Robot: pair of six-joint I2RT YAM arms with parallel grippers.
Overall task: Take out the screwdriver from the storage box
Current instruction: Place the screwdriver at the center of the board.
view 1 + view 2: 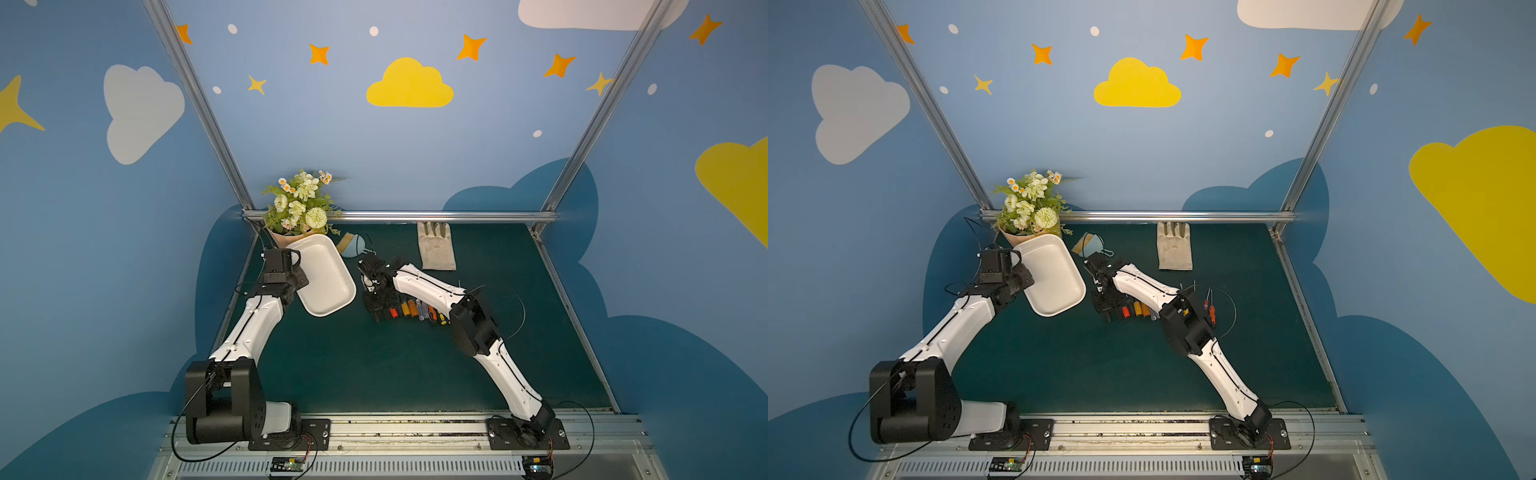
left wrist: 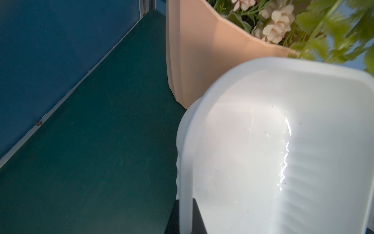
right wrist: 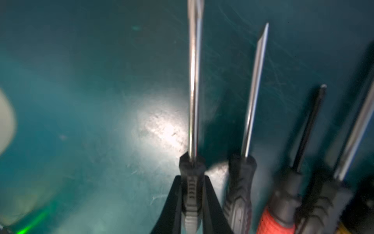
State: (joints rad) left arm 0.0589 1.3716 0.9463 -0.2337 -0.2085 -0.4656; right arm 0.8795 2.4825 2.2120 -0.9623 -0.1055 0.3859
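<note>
Blue walls [image 1: 374,145] painted with clouds and stars enclosed a dark green desk [image 1: 374,365]. From its near edge two white-and-black arms extended inward, the left arm [image 1: 249,328] toward the far left corner and the right arm [image 1: 509,374] toward the middle. Largest of the loose things was the storage box [image 1: 328,282], a white rounded tub left of centre with its open side facing up. The left hand [image 2: 185,214] was closed on its rim, one black finger outside the wall and one inside (the left wrist view showed this plainly); the tub was held up off the desk. Just behind it stood a peach flower pot [image 1: 279,237] of white and green flowers [image 1: 297,203], so near the tub's far corner that contact could not be judged. A pale glove [image 1: 436,249] lay flat by the back rail, well apart from the tub. A row of screwdrivers [image 1: 413,309] with orange, red and black handles lay side by side right of the tub, partly under the right arm. At the row's left end the right hand [image 3: 191,182] was clamped on the black handle of the screwdriver [image 3: 194,91], outside the storage box, with its steel shaft pointing away from the wrist; whether it touched the desk was unclear. A small blue brush [image 1: 355,248] with tan bristles lay between pot and glove.
</note>
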